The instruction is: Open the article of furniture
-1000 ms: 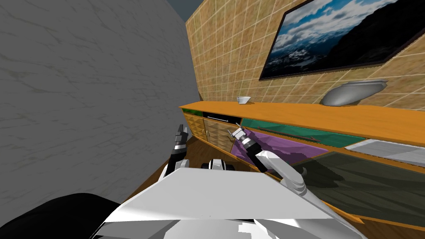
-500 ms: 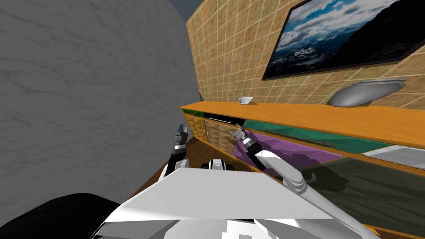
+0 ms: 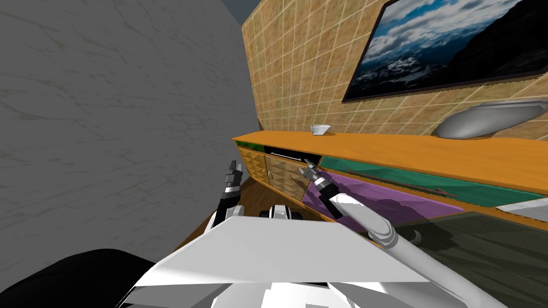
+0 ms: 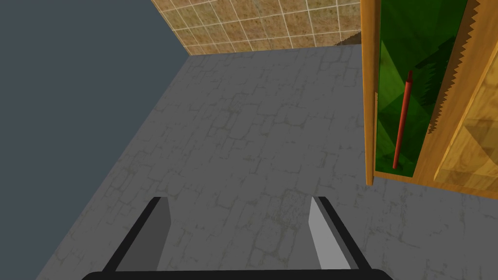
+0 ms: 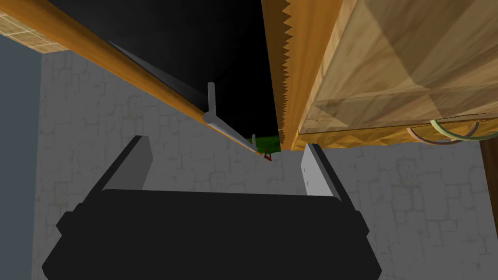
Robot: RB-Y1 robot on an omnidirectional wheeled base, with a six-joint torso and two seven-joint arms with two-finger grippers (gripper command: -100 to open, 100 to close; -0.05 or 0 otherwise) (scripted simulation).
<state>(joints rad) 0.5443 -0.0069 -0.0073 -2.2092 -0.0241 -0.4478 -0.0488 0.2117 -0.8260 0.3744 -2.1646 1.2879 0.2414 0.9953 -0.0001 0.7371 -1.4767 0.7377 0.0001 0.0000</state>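
A long orange sideboard [image 3: 406, 147] runs along the tiled wall, with drawer fronts of several colours. Near its far end sits a black drawer front [image 3: 291, 154] [image 5: 194, 48] carrying a thin grey bar handle [image 5: 214, 119]. My right gripper [image 3: 308, 170] [image 5: 226, 155] is open just short of that handle; the bar's near end lies ahead of the fingertips, untouched. Beside it is a wooden door [image 5: 403, 73] with ring pulls [image 5: 442, 133]. My left gripper [image 3: 233, 167] [image 4: 238, 214] hangs open lower down by the sideboard's end, near a green drawer [image 4: 413, 73] with a red handle [image 4: 401, 121].
A grey stone-patterned wall [image 3: 107, 133] closes in on the left, right next to the sideboard's end. On the top stand a small white bowl [image 3: 320, 129] and a grey dish [image 3: 489, 118]. A framed landscape picture [image 3: 455, 48] hangs above. Teal and purple fronts lie beside my right arm.
My whole view has slid along the sideboard towards its far end. My right gripper has crept up and closer to the black drawer's handle. The left arm has stayed put.
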